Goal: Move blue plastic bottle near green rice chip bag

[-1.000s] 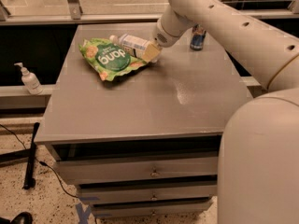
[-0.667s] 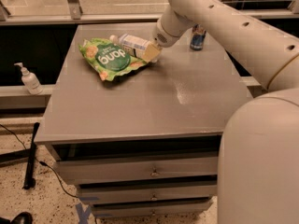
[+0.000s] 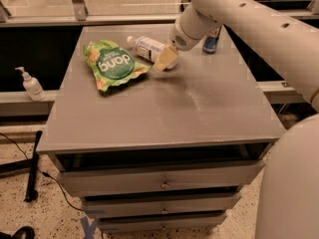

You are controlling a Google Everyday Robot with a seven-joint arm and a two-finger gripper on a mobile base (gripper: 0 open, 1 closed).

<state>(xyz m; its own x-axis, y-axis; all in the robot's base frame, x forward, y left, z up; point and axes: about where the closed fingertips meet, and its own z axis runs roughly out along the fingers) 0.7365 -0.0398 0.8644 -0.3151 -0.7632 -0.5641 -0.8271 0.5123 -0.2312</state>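
Note:
The green rice chip bag (image 3: pixel 112 64) lies flat on the back left part of the grey cabinet top (image 3: pixel 199 108). The blue plastic bottle (image 3: pixel 148 48) lies on its side just right of the bag, with its white cap pointing to the back left and almost touching the bag's upper right edge. My gripper (image 3: pixel 167 59) is at the bottle's base end, right on the bottle, and hides that end. The arm reaches in from the upper right.
A blue-and-silver drink can (image 3: pixel 212 40) stands at the back right, partly behind my arm. A white pump bottle (image 3: pixel 31 84) stands on a lower ledge to the left. Drawers (image 3: pixel 162 183) are below the cabinet top. A window rail runs behind.

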